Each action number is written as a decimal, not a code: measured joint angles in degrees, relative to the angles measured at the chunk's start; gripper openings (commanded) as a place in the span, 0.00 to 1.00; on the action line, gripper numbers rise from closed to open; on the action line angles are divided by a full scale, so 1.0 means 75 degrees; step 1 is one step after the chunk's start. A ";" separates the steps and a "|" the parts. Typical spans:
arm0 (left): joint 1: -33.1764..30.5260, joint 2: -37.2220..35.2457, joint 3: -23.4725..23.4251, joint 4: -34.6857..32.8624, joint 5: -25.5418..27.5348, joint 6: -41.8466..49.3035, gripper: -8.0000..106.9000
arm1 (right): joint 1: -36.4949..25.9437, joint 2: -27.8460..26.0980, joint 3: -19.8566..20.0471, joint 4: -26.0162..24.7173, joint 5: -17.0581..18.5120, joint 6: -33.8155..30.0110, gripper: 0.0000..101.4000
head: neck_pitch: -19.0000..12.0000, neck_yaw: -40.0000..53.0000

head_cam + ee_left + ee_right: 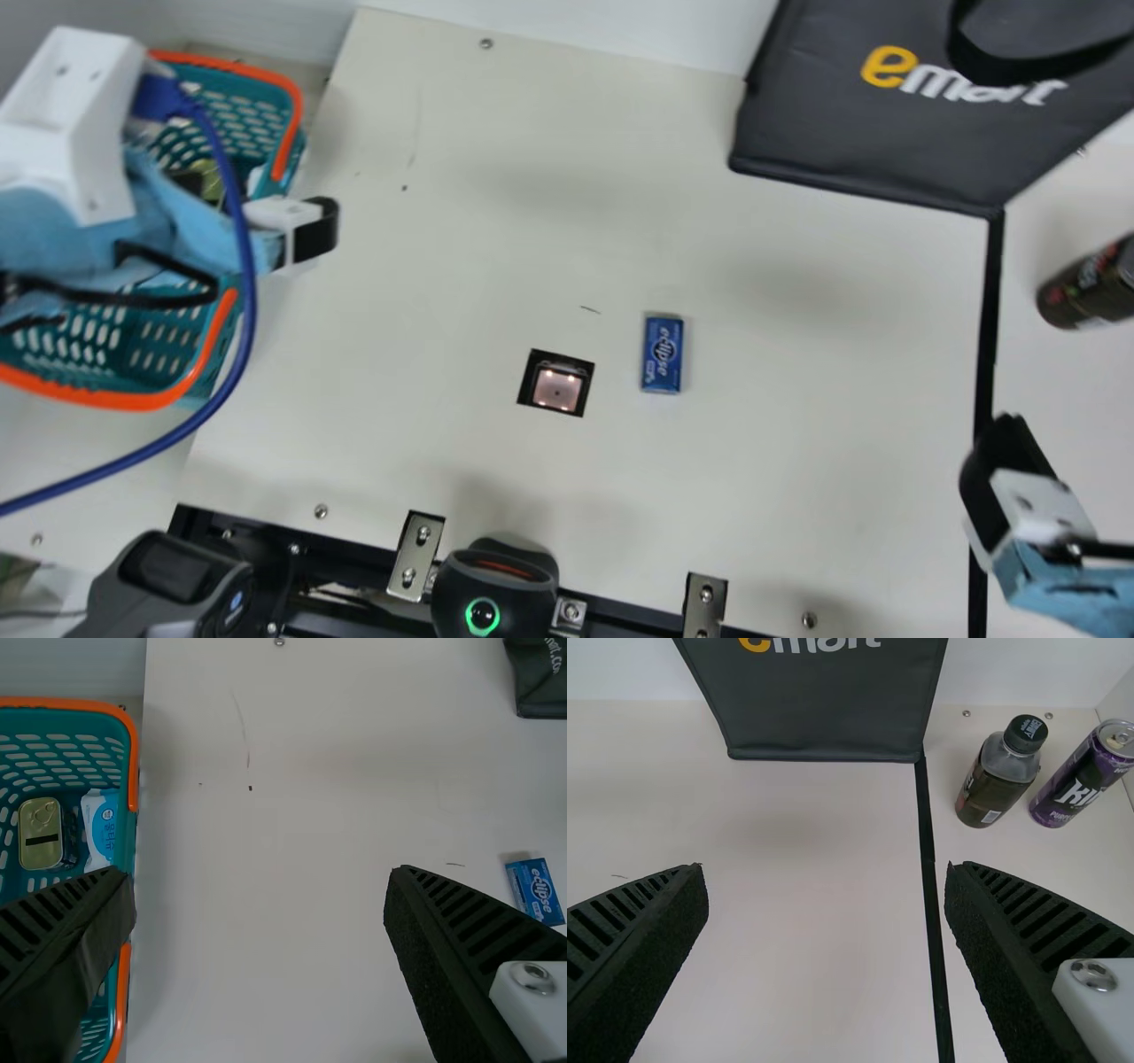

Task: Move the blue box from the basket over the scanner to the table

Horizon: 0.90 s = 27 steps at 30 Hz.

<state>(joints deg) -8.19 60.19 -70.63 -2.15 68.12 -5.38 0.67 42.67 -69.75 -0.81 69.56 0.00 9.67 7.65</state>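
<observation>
1. On the cream table (443,266), right of the small lit window (557,383) that we take for the scanner and apart from it, the blue box (663,354) lies flat, out of the basket (135,771); we judge the move all but done.
2. Our left gripper (260,877) has its jaws spread wide with nothing between them; our right gripper (826,873) is likewise wide apart and holding nothing.
3. We expect the box to be light and fairly stiff, perhaps thin card or plastic, so a gentle squeeze should do; a hard one might dent it.
4. Its smooth faces could slip, so we'd want the ribbed pads flat against it.
5. Should we need it again, we'd grasp across its narrow width, halfway along the long sides, fingertips low; gripping near one end could let it swivel.
</observation>
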 measured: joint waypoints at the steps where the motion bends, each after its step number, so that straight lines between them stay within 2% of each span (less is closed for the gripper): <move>1: 0.0000 0.0000 0.0000 0.0000 0.0000 0.0000 0.85 | 0.0000 0.0000 0.0000 0.0000 0.0000 0.0000 0.94 | 0.0000 -0.0164; 7: 0.0000 0.0000 0.0000 0.0000 0.0000 0.0000 0.85 | 0.0000 0.0000 0.0000 0.0000 0.0000 0.0000 0.94 | 0.0000 -0.1184; 14: 0.0000 0.0000 0.0000 0.0000 0.0000 0.0000 0.85 | 0.0058 0.0075 -0.0036 0.0000 -0.0002 0.0000 0.94 | 0.0000 -0.1219; 21: 0.0000 0.0000 0.0000 0.0000 0.0000 0.0000 0.85 | 0.0639 0.0715 -0.0332 -0.0047 -0.0099 -0.0333 0.94 | 0.0000 -0.1219; 27: 0.0000 0.0000 0.0000 0.0000 0.0000 0.0000 0.85 | 0.1529 0.1382 -0.0552 -0.0419 -0.0126 -0.0232 0.94 | -0.0012 -0.1219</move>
<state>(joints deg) -8.19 60.19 -70.63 -2.15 68.12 -5.38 12.13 53.04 -73.89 -3.95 68.61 -1.74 9.58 -1.49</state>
